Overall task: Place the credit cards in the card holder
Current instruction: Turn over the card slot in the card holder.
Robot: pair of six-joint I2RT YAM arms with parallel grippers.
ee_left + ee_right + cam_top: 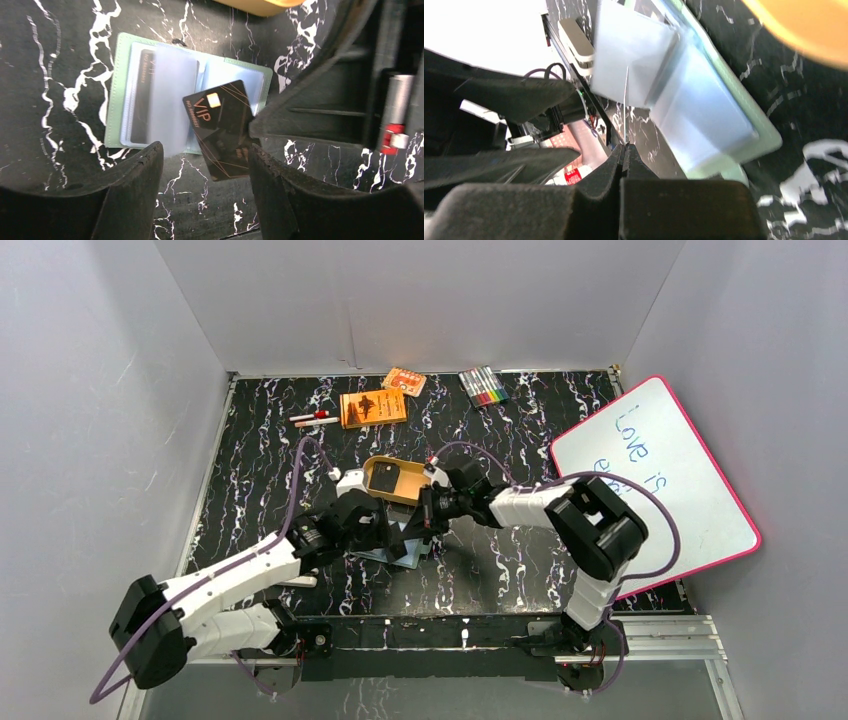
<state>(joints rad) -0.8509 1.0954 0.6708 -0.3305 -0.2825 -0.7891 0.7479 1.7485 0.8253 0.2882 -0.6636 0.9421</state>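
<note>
Left claw (pixel 205 150) hovering released over flat black VIP card (pixel 220 130).
I am seeing my right claw (pixel 624 147) pinching the black VIP card by its edge.

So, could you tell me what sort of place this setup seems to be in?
Probably a lab test booth for robot trials, not a home or office: plain grey panel walls box in a black marbled tabletop, and props like a whiteboard and marker pens lie around.
</note>
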